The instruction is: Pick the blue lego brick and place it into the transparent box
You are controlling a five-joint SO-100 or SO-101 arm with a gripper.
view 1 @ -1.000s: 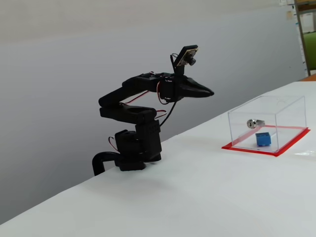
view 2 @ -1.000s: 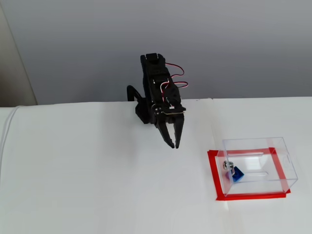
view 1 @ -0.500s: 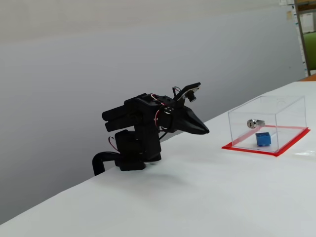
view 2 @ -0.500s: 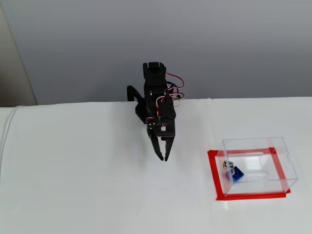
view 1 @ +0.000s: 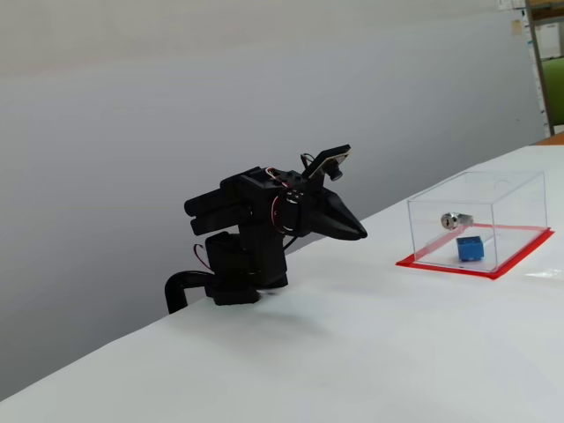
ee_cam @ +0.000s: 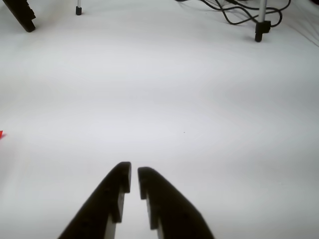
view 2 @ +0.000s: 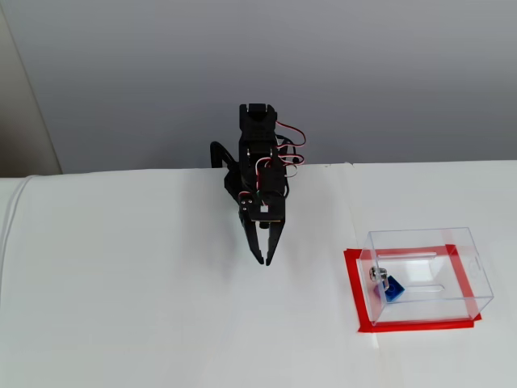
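The blue lego brick (view 2: 394,290) lies inside the transparent box (view 2: 428,272), below a small silver metal piece (view 2: 376,274) (both near one end wall), well to the right of the gripper (view 2: 263,260) in a fixed view. The gripper hangs empty above bare white table (ee_cam: 164,99), its jaws almost together with only a thin slit between. Tripod feet (ee_cam: 258,36) and cables (ee_cam: 239,14) stand far ahead of it in the wrist view.

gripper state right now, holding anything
Gripper: shut but for a thin slit, holding nothing. The blue lego brick sits inside the transparent box.
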